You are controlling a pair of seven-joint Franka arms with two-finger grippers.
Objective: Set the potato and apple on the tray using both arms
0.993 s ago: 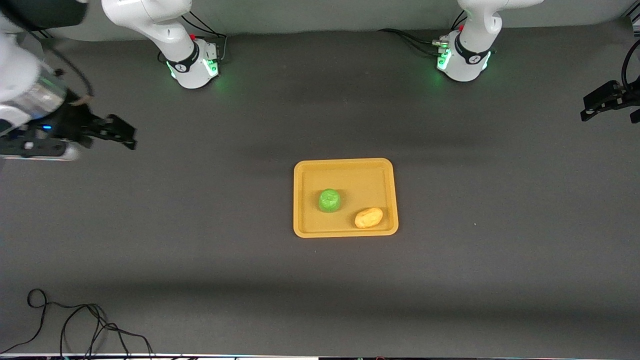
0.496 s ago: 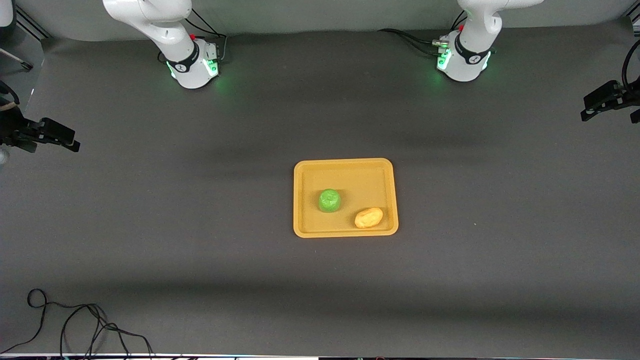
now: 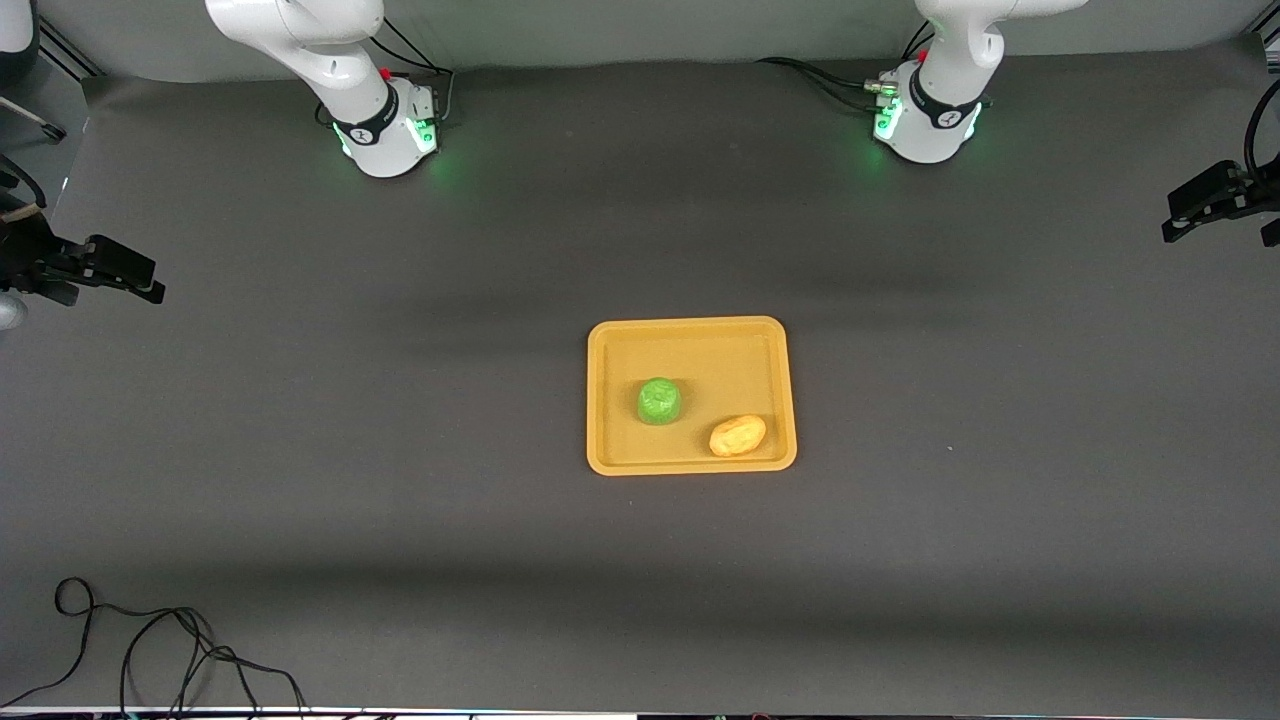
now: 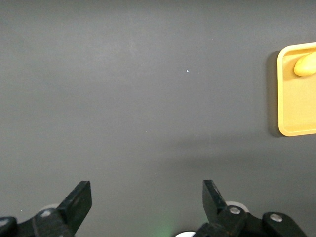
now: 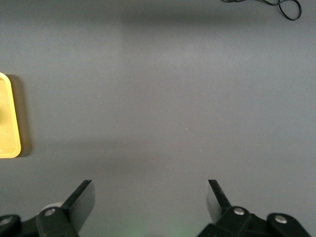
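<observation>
on the tray (image 3: 690,335) lie apple (image 3: 660,400) and potato (image 3: 737,435), well apart from both released pincers, left pincer (image 4: 147,200) and right pincer (image 5: 150,200).

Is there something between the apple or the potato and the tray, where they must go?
Nothing visible. The apple and the potato already lie on the tray. The left end effector and right end effector hang open over bare table.

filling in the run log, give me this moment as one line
apple: on tray | potato: on tray, apart from apple | left gripper: open, over table's end | right gripper: open, over other end
</observation>
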